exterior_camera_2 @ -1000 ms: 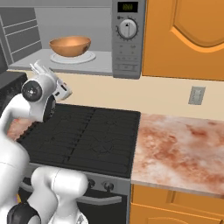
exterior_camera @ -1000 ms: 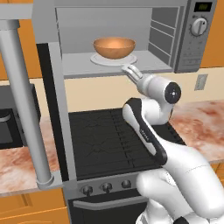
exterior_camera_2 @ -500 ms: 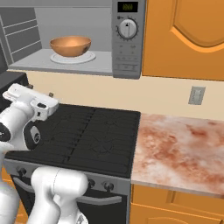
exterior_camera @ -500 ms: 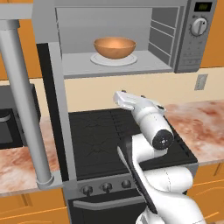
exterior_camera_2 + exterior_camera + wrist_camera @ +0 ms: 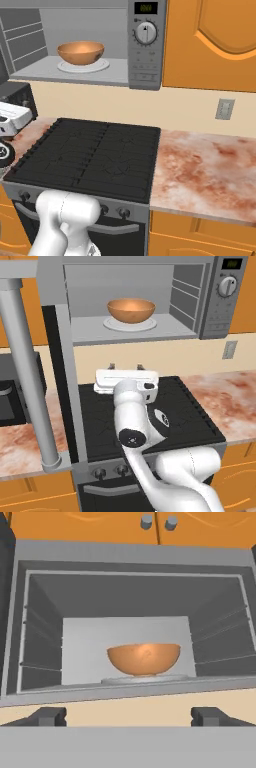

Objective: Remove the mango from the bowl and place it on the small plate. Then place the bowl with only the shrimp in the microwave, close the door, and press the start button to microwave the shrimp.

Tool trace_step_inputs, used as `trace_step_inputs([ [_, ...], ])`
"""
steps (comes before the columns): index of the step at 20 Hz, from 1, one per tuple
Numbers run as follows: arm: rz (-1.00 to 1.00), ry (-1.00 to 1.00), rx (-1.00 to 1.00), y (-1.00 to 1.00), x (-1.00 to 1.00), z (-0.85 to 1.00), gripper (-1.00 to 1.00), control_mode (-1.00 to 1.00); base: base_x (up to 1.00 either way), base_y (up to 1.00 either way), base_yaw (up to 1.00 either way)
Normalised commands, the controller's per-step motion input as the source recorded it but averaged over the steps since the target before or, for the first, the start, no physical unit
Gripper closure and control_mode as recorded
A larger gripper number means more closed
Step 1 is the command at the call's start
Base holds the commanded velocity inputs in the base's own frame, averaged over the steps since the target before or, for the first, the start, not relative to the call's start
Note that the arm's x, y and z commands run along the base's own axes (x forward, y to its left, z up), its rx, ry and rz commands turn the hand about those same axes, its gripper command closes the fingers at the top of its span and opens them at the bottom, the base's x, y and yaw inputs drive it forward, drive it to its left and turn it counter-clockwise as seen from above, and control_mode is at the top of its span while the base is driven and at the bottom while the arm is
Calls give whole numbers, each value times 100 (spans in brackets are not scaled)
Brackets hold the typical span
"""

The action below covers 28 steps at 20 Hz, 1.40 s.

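Bowl [image 5: 131, 309] sits centred on white turntable disc [image 5: 130, 323] inside microwave [image 5: 145, 47], cavity open, ready for heating. My gripper [image 5: 125, 367] hangs low over stove [image 5: 90, 157], fingers spread wide, holding nothing, aimed at cavity. Door [image 5: 29, 371] stands swung out at left, bar handle [image 5: 26, 376] near me. Judging next: push door shut, then start button. Shrimp hidden below bowl rim.

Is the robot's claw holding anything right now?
No, nothing. The claw is open and empty, its two fingers spread wide. The bowl sits by itself inside the microwave.
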Motion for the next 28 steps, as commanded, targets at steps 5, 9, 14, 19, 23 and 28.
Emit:
trace_step_inputs([
  [5,-20,-12,-25,61,1,-31,-100,-100,0,0,0],
  [9,-28,-6,-25,46,5,-61,-100,-100,0,0,0],
  [14,-24,0,-23,86,-1,-43,-100,-100,0,0,0],
  [19,-13,0,-8,81,-9,-14,-100,-100,0,0,0],
  [23,-11,0,-9,80,-20,-3,-100,-100,0,0,0],
  [28,-3,-6,-12,28,-35,-11,-100,-100,0,0,0],
])
